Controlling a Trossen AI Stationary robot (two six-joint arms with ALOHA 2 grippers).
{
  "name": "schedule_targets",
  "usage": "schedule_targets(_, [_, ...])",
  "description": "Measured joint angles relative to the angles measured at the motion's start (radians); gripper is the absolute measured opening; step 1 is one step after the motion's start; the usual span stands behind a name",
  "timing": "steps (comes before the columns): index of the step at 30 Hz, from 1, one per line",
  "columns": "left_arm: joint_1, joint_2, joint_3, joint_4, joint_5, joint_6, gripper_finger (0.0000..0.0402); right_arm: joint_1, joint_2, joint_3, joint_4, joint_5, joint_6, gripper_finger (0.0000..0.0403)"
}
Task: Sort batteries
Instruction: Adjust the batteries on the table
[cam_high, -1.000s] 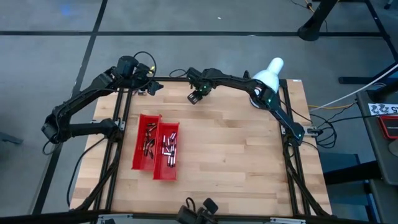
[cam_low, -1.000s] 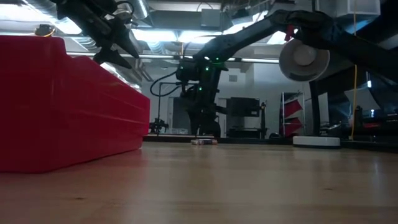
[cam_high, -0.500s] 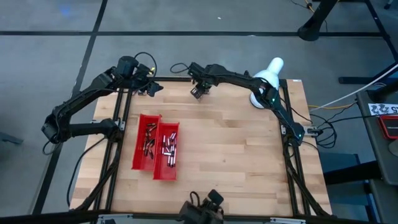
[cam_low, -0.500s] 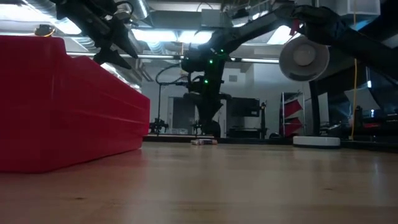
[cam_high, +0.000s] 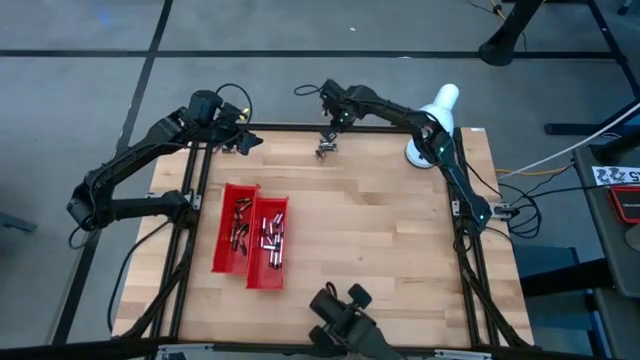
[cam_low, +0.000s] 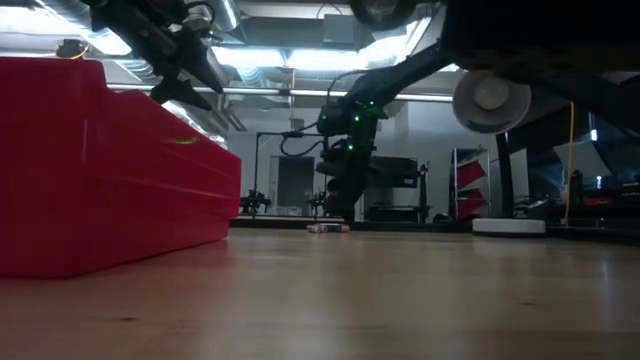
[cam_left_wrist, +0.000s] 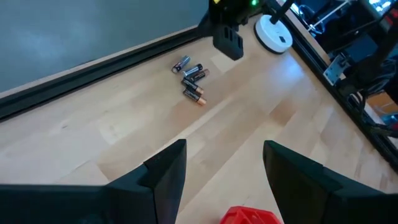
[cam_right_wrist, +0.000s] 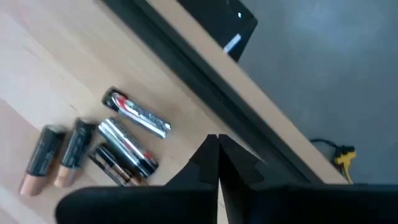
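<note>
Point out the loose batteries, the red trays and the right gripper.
loose batteries (cam_left_wrist: 191, 78): left wrist view, middle of the cluster.
red trays (cam_high: 226, 243): high view, left tray's floor.
right gripper (cam_right_wrist: 217, 144): right wrist view, shut fingertips.

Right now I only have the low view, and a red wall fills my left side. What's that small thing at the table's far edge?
Observer: A cluster of loose batteries, lying on the wood.
Operator: Is either gripper holding one?
Observer: No. The right gripper is shut on nothing beside the cluster. The left gripper waits open near the far left corner.
Operator: And the red wall?
Observer: It's one of two red trays side by side, both holding sorted batteries.
</note>
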Motion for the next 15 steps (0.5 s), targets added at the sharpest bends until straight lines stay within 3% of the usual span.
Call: schedule_targets(15, [0.000,0.000,0.000,0.027,-0.001,-0.059,0.0202,0.005,0.073,0.000,0.019,-0.124,-0.027,0.0001])
